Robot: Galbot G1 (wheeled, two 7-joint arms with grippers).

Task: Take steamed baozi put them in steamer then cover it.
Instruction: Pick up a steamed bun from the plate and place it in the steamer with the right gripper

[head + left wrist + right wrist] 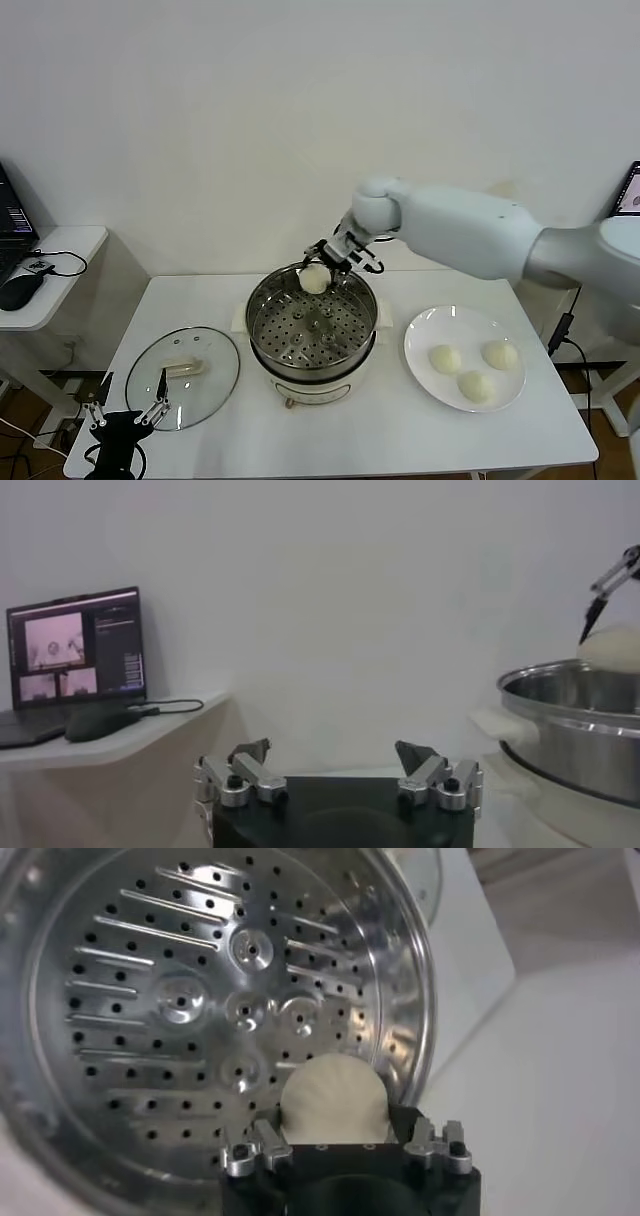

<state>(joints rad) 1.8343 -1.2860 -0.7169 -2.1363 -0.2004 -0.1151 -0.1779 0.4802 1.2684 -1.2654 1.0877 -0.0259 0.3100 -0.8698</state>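
The right tool (322, 268) is closed partway on one steamed baozi (314, 280), its fingers pinching the bun's sides, and it hangs over the far edge of the steamer (312, 330). In the right wrist view the bun (334, 1103) sits between the fingers above the perforated tray (200, 1008), which holds nothing yet.

The bun looks soft and light, with a smooth skin that would dent or tear under a hard squeeze. A gentle hold across its widest part, as here, seems right, and it should be set down low on the tray, not dropped.

The steamer stands at the middle of the worktop (400, 430). To its right, three more baozi (472, 368) lie on a white plate (425, 330), apart from one another. To its left, the glass cover (182, 378) lies flat, its white handle up; that handle is the sensible place to take it, since the glass is rigid, breakable and probably slippery.

The left tool (125, 410) waits wide open and empty at the worktop's near left corner, just beside the cover.
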